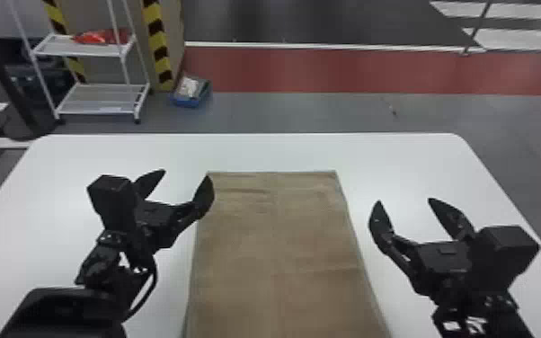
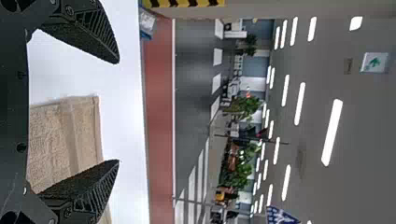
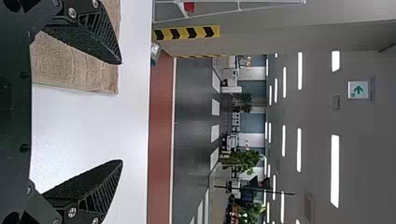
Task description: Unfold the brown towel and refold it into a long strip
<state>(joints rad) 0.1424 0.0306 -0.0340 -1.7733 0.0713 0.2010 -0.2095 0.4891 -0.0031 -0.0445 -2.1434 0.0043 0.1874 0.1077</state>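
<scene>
Head view: brown towel (image 1: 278, 251) is laid flat on the table (image 1: 418, 171), between the two arms, long sides running away from the robot. Unfolding is judged mostly or fully done; crease lines are seen across and along the cloth. Long strip not yet made: a broad rectangle is shown, so the lengthwise folding is judged to be left. Left gripper (image 1: 186, 174) is held by the far left corner, fingers wide apart, nothing gripped; one finger is overlapped with the towel's edge, contact cannot be told. Right gripper (image 1: 405, 201) is held beside the right long edge, fingers wide too, empty. Near end of the towel is cut off by the bottom edge, so full length and near corners cannot be checked; number of layers cannot be made out either. Left wrist view: far edge and one corner are seen between the spread fingers, cloth flat, unpinched; part of the towel is hidden behind the lower-drawn finger. Right wrist view: a far corner is seen partly covered by one finger, bare table is seen between the pair; rest of the cloth is cut off.
</scene>
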